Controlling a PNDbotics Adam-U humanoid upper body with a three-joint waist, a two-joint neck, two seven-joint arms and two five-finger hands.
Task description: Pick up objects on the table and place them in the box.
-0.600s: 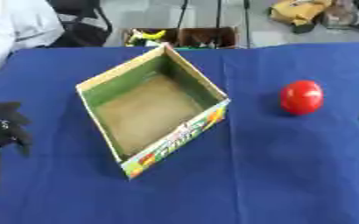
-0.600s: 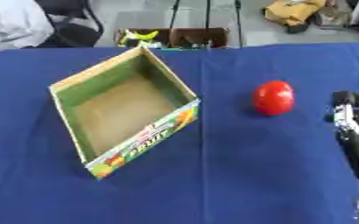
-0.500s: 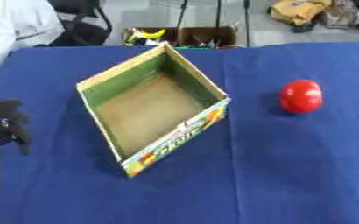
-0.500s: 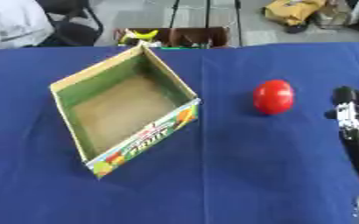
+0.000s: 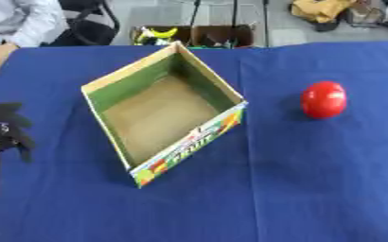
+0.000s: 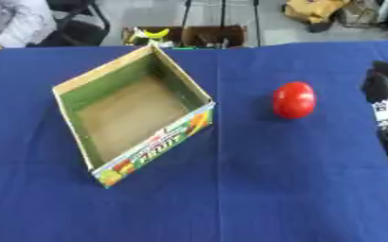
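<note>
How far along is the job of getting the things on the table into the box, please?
Nothing looks done yet: the box is empty. Neither hand holds anything; the left hand sits at the table's left edge and the right hand is beside the red object, apart from it. Left to do: grasp the red object and place it in the box.

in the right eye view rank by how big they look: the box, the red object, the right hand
1. box, by far the largest.
2. right hand, of which only the part at the right edge shows, so its full size is unsure.
3. red object, close to the visible hand in size and perhaps a little smaller.
</note>
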